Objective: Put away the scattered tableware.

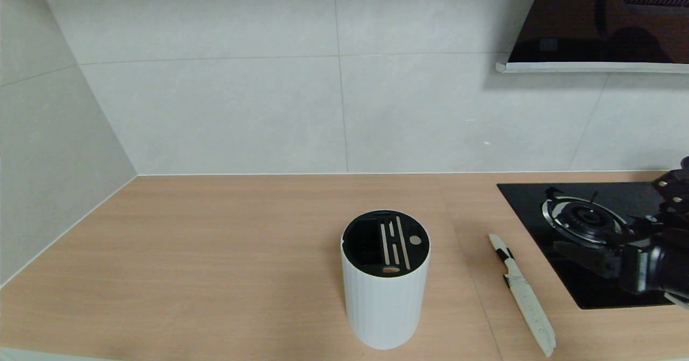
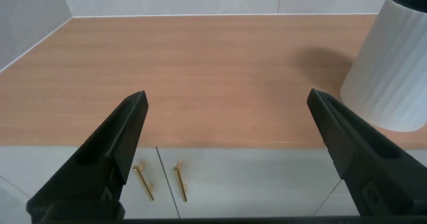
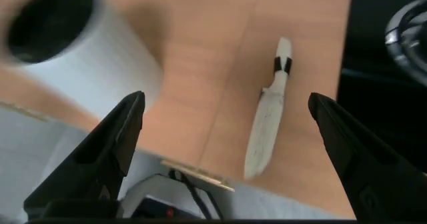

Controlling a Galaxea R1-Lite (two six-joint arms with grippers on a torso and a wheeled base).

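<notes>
While both end effectors stand released, the white ribbed cylindrical holder with a black slotted top [image 1: 385,291] stands upright on the light wooden bench [image 1: 215,253]. The white knife with a black band [image 1: 521,292] lies flat on the bench to the right of the holder, apart from it, with its banded end toward the wall. The black glass hob [image 1: 530,202] lies farther right of the holder. The right end effector [image 3: 223,107], fingers spread wide, hangs over the hob's near part. The left end effector [image 2: 227,99], fingers spread wide, hangs at the bench's front edge, short of the holder.

White ribbed holder [image 1: 385,302], black top; white knife [image 1: 521,291], black-banded, perhaps speckled blade
</notes>
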